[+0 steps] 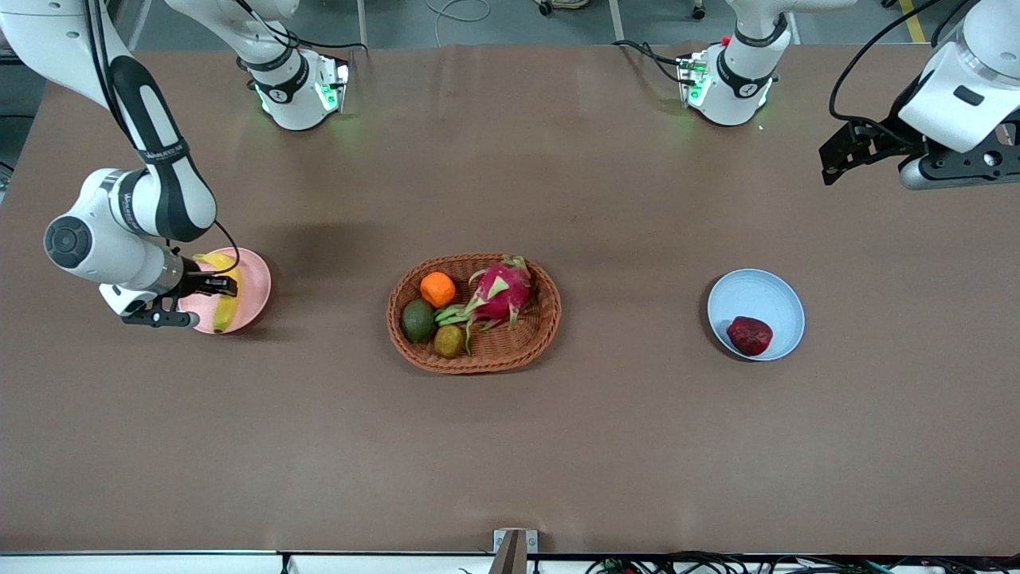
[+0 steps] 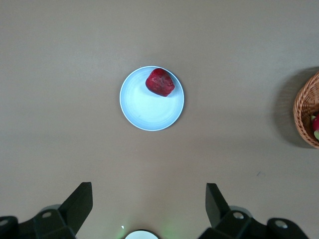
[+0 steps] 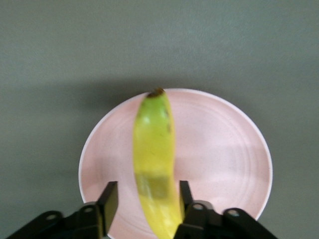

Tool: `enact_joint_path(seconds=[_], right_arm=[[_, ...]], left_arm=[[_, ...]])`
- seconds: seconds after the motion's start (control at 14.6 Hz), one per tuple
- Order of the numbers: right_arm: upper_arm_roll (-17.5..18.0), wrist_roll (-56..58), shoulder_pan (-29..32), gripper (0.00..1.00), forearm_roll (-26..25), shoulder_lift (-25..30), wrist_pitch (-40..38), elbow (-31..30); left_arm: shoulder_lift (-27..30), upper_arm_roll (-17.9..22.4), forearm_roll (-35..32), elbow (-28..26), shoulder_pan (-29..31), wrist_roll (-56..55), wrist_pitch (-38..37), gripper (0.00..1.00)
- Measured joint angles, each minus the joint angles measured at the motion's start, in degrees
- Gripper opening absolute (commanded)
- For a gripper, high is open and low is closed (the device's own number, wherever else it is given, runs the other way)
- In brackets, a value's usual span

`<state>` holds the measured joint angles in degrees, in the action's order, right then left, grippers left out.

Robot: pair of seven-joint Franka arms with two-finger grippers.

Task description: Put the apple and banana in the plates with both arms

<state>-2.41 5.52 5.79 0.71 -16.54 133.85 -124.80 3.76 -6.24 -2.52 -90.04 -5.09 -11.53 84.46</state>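
The yellow banana (image 1: 225, 307) lies in the pale pink plate (image 1: 259, 287) toward the right arm's end of the table. My right gripper (image 1: 213, 285) is low over that plate, open, its jaws either side of the banana (image 3: 152, 139) with a gap on one side; the pink plate (image 3: 224, 149) is in the lower middle of the right wrist view. The dark red apple (image 1: 749, 335) sits in the light blue plate (image 1: 757, 299) toward the left arm's end. My left gripper (image 1: 830, 163) is open and empty, high over the table; its view shows the apple (image 2: 160, 82) on the blue plate (image 2: 144, 104).
An oval brown wicker basket (image 1: 546, 319) stands mid-table between the plates, holding a pink dragon fruit (image 1: 502, 291), an orange (image 1: 437, 288), a green avocado (image 1: 417, 320) and a brownish fruit (image 1: 449, 340). Its edge shows in the left wrist view (image 2: 306, 107).
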Motion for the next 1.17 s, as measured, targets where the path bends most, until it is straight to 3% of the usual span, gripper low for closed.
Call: enact_joint_path(seconds=[0.14,0.34,0.55,0.76,1.17], right_arm=[[0.0,0.0,0.0,1.0,0.0,1.9,-7.5,5.4],[0.0,0.0,0.0,1.0,0.0,5.2,-25.3,20.8],[0.4,-0.1,0.0,1.0,0.0,6.5,-36.6,34.5],[0.5,-0.2,0.0,1.0,0.0,6.4,-41.5,40.9],[0.3,-0.2,-0.4,1.0,0.0,5.8,-41.5,46.3]], left_arm=[[0.0,0.2,0.0,-0.1,0.1,1.9,-0.1,1.0],[0.0,0.4,0.0,-0.1,0.1,2.6,-0.1,1.0],[0.0,0.4,0.1,-0.2,0.1,2.6,-0.2,1.0],[0.0,0.4,0.1,-0.1,0.1,2.6,-0.2,1.0],[0.7,0.5,1.3,-0.1,0.6,2.6,-1.9,1.0]])
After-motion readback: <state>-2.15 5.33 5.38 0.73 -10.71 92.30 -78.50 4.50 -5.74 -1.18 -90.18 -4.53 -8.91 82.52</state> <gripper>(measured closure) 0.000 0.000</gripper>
